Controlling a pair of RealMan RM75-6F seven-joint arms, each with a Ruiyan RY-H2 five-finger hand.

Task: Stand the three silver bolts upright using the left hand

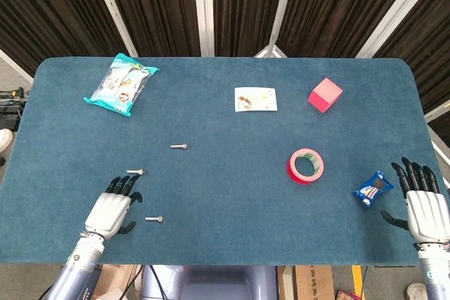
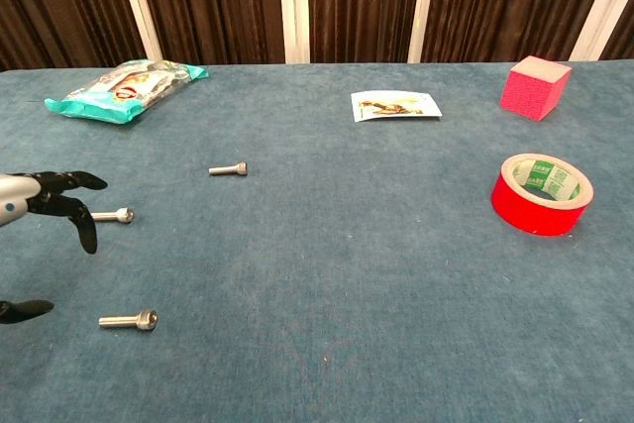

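Note:
Three silver bolts lie flat on the blue table: a far one [image 1: 178, 147] [image 2: 229, 169], a middle one [image 1: 135, 171] [image 2: 111, 215] and a near one [image 1: 154, 218] [image 2: 129, 321]. My left hand [image 1: 112, 209] [image 2: 45, 200] hovers open between the middle and near bolts, just left of them, fingers spread and touching neither. My right hand [image 1: 424, 203] rests open at the table's right edge, holding nothing; the chest view does not show it.
A teal snack packet [image 1: 121, 84] lies far left. A white card [image 1: 255, 99] and a pink cube [image 1: 325, 95] sit at the back. A red tape roll [image 1: 306, 166] stands right of centre, and a small blue packet [image 1: 373, 188] lies beside my right hand.

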